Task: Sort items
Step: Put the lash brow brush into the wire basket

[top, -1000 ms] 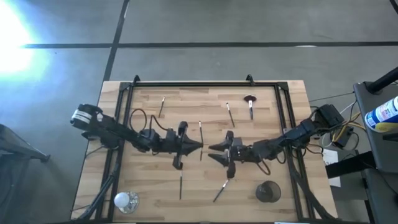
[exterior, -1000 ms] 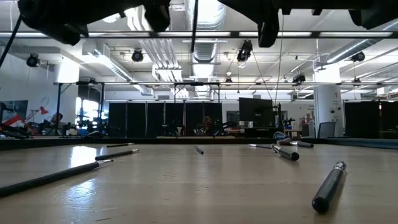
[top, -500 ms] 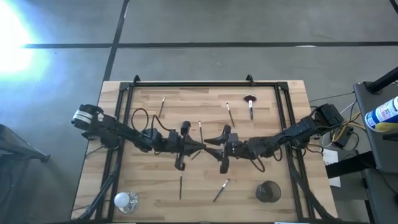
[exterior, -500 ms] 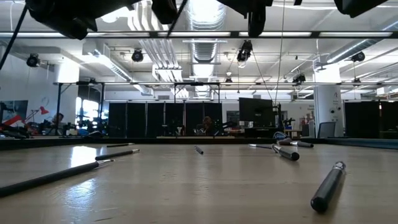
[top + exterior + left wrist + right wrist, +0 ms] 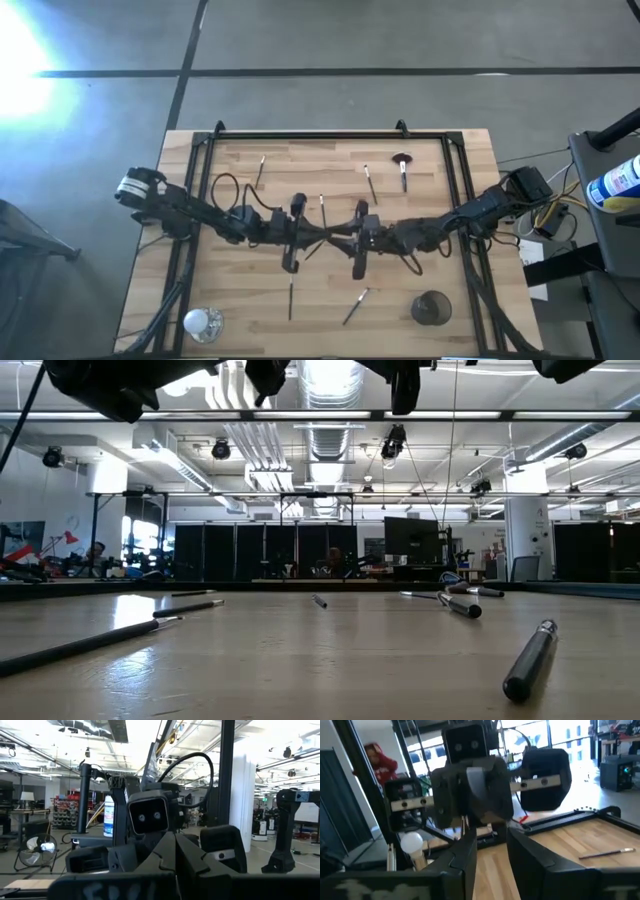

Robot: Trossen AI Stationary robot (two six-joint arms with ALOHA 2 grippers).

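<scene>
Since the earlier frame the right gripper [image 5: 345,237] has moved slightly leftward near the table centre and now meets the left gripper [image 5: 322,237] tip to tip; its fingers, spread wide before, have narrowed. In the right wrist view the two dark fingers [image 5: 465,851] stand parted with a clear gap, closing around the tip of the left gripper [image 5: 470,825]; a slim stick [image 5: 464,824] shows at that tip. Whether the right fingers already bear on it cannot be told. The left gripper's fingers [image 5: 165,852] are pressed together, holding that stick, which also runs down-left from the junction in the high view [image 5: 313,249].

The remaining items lie loose on the wooden table [image 5: 470,160]: one at the far left [image 5: 260,171], one upright near centre [image 5: 322,208], one at far centre-right [image 5: 369,184], the round-headed brush [image 5: 402,166] beside it, and two on the near side [image 5: 291,297] [image 5: 354,305]. A white ball on a small base [image 5: 200,322] stands at the near-left corner, a dark cup [image 5: 431,307] at near right.
</scene>
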